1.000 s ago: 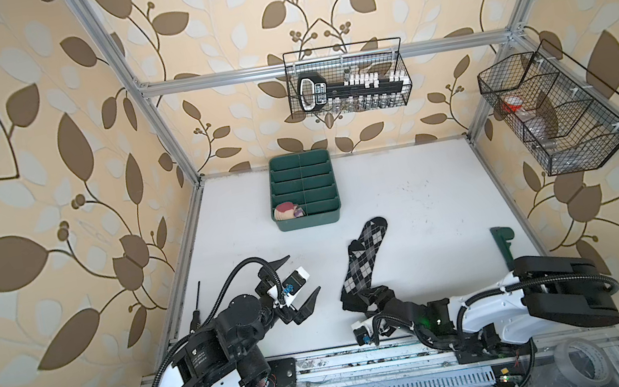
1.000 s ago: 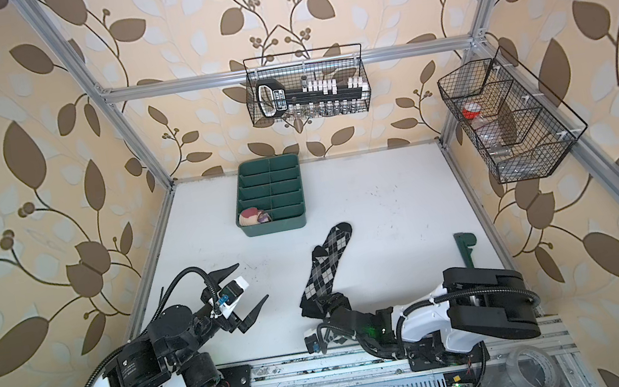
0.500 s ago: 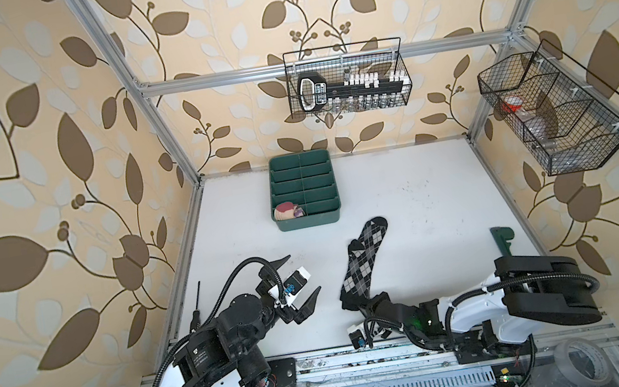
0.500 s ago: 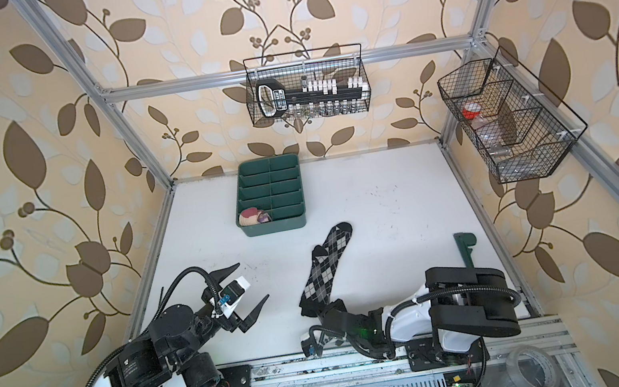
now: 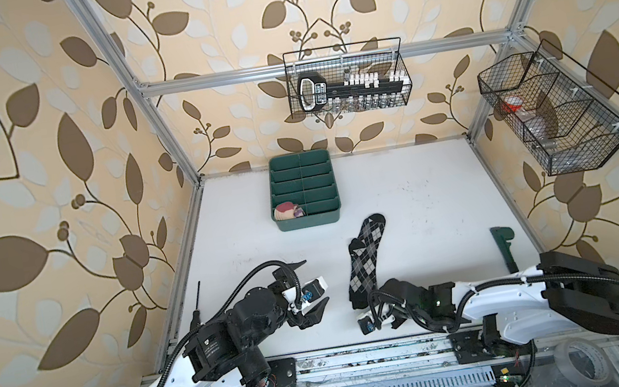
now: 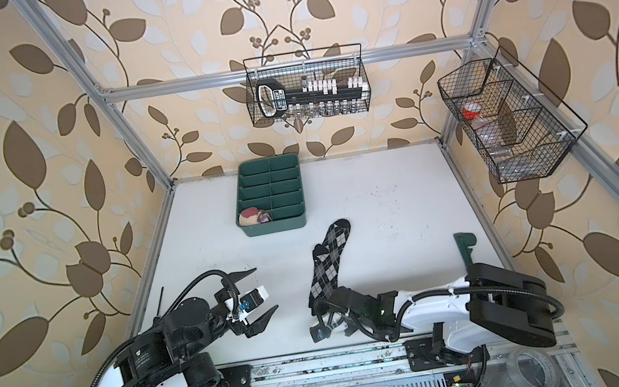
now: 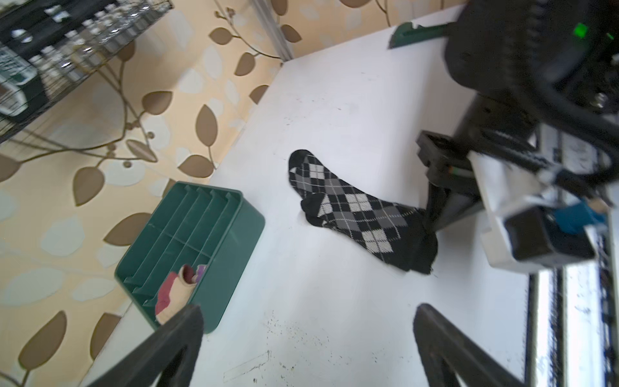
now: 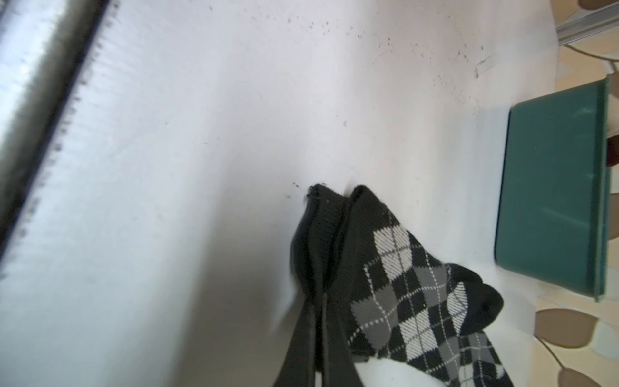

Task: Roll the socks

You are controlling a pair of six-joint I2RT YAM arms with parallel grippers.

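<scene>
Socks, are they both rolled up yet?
Halfway. The beige sock looks rolled and sits in a corner compartment of the green tray. The right gripper is shut on the cuff of the argyle sock, which lies stretched out, unrolled, on the table. The left gripper hangs open nearby. That sock is left to roll.

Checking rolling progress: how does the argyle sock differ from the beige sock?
The argyle sock lies stretched out on the table; the beige sock sits bundled in the green tray. The shut right pincer pinches the argyle sock's cuff; nothing touches the beige sock. Both are fabric.
</scene>
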